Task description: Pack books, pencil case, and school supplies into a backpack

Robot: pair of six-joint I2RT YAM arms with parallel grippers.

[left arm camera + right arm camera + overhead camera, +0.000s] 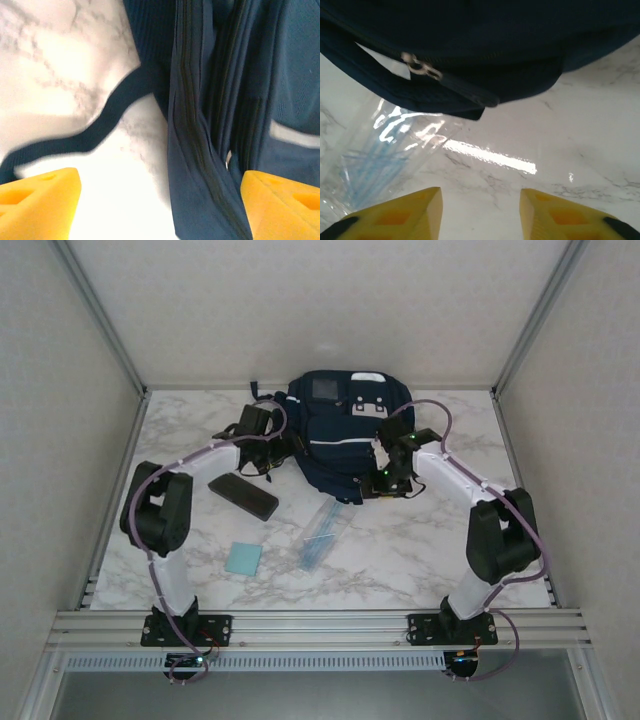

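We are seeing the left end effector (160,210) standing wide open at the left flank of the backpack (345,425), gripping nothing. One yellow fingertip (40,200) is hovering over the bare surface (420,550) and the other over navy fabric beside a zipper line. A dark strap (100,125) is trailing across the marble. The right end effector (480,212) is sitting partly open at the bag's near right corner, holding nothing, with bare marble showing between its fingers. Ahead of it a zipper pull (422,68) is lying on the bag's edge, and the clear packet (385,155) of bluish sticks is reaching that edge. The backpack is resting at the far middle of the surface. The pencil case (243,496) and light-blue pad (243,558) are lying nearer us, to its left.
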